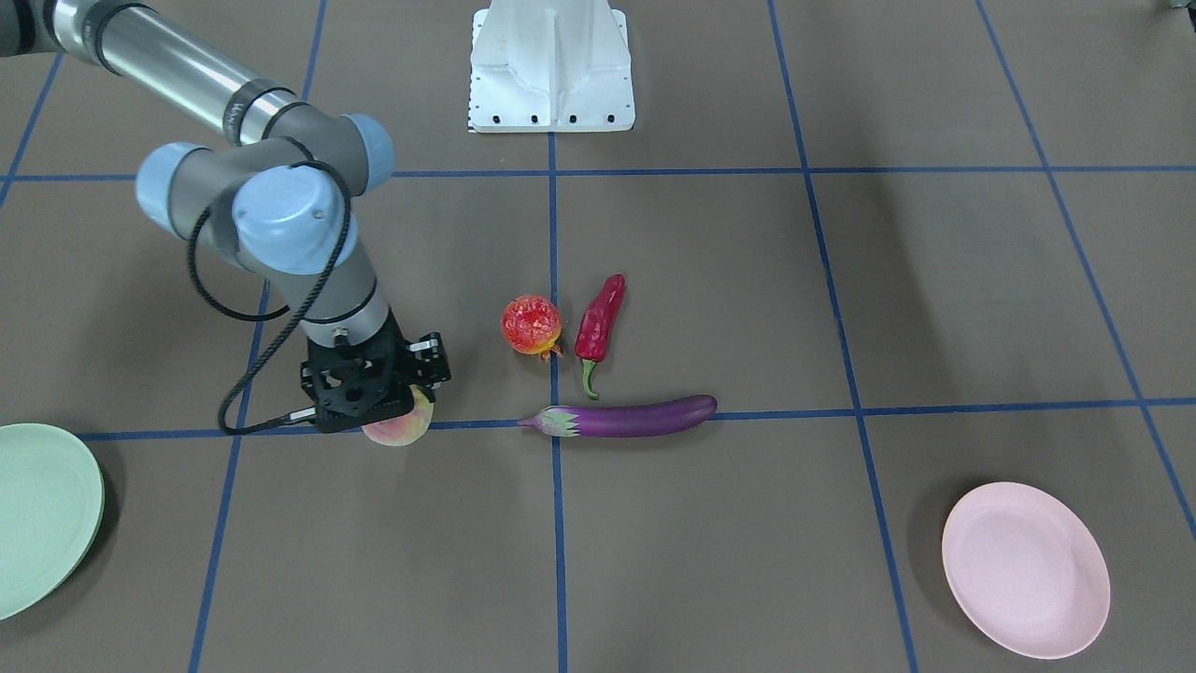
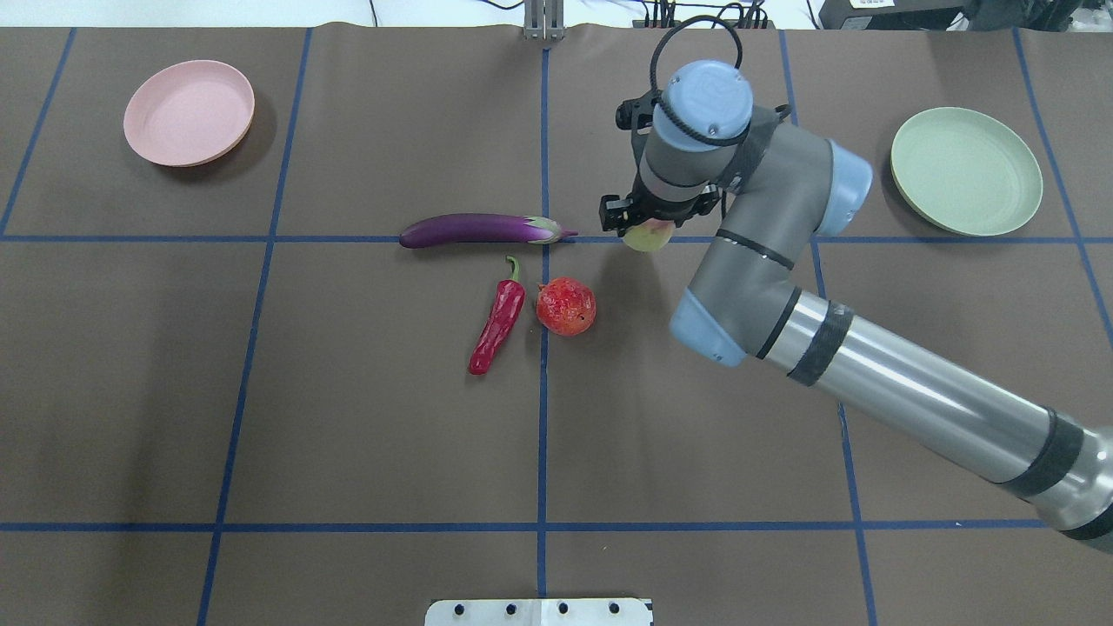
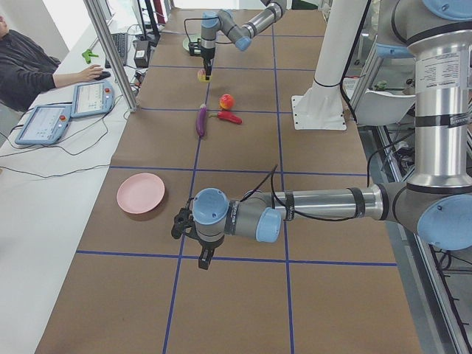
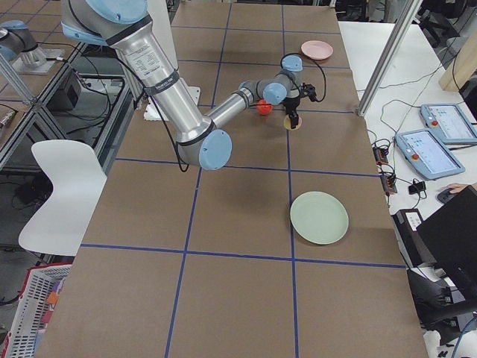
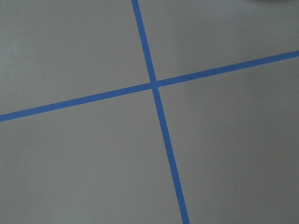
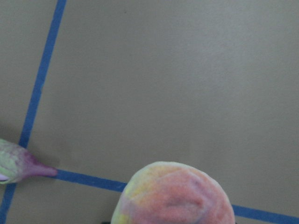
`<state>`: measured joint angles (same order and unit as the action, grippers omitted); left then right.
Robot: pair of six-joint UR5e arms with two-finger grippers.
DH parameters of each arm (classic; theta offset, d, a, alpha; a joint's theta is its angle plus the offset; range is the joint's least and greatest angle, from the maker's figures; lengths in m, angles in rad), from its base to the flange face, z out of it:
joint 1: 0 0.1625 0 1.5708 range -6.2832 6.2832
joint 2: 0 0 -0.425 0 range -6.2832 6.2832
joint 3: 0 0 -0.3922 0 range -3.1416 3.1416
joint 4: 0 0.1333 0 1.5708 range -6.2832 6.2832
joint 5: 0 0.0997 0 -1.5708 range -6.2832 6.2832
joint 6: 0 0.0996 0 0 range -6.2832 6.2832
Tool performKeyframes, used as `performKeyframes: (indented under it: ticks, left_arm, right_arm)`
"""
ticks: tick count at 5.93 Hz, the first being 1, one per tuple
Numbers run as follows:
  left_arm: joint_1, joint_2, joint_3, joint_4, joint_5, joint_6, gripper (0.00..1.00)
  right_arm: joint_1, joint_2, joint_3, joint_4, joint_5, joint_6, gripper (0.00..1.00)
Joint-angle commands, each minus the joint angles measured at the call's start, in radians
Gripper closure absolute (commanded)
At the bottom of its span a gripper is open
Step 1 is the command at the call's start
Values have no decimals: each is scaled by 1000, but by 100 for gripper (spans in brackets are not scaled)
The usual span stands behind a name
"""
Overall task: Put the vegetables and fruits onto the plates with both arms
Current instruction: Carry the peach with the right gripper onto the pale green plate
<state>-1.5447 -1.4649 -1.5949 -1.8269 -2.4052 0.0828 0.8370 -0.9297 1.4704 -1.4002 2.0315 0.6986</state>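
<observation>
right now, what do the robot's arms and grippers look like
Both are silver tubes with grey joints and light-blue round caps. The right arm has black bands on its tube and a black cable looping down to the black right gripper. The left arm carries a black cable too; the left gripper is black.

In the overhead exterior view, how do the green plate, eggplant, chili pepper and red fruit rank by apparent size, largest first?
1. green plate
2. eggplant
3. chili pepper and red fruit look about alike: the pepper is longer, the fruit wider.
</observation>
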Motion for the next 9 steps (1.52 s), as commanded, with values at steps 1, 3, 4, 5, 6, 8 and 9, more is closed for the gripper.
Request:
performKeyframes:
  ticks: [1,3,4,5,6,8,9]
  left_arm:
    - [2,0,0,0,0,2,0]
    - [0,0,0,0,0,2,0]
    - [0,0,0,-8,0,2,0]
    - [0,0,0,-20,0,3,0]
    - [0,0,0,-20,0,3,0]
    - [0,0,0,-20,0,5,0]
    - [0,0,0,-20,0,3,0]
  right_arm:
    - [175,-120,16,3,116,-310,100]
    - [357,-246,-22,3,221,-672,100]
    - [417,-256,-127,22,257,-814,100]
    - [441,-258,-271,203,292,-830,100]
    - [442,-256,-363,313,300,-826,100]
    - [442,-258,-367,314,299,-814,1]
    - [451,-267,-349,317,300,-736,1]
